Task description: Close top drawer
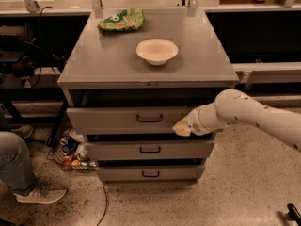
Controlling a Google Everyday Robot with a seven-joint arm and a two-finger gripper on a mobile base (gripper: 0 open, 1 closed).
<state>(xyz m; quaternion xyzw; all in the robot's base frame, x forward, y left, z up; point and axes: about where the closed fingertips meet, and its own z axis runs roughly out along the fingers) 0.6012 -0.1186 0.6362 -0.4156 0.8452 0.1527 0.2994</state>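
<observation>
The top drawer [117, 118] is a grey metal drawer with a small dark pull handle [149, 118]. It sticks out only a little from the grey cabinet [94, 65], with a dark gap above its front panel. My gripper [181, 127] is at the end of the white arm [244, 114] coming in from the right. Its yellowish tip presses against the right end of the drawer's front panel.
A white bowl [157, 51] and a green snack bag [121, 20] lie on the cabinet top. Two shorter drawer fronts [149, 149] sit below. A person's leg and shoe [28, 182] are at the lower left, and cans and clutter [70, 152] lie on the floor beside the cabinet.
</observation>
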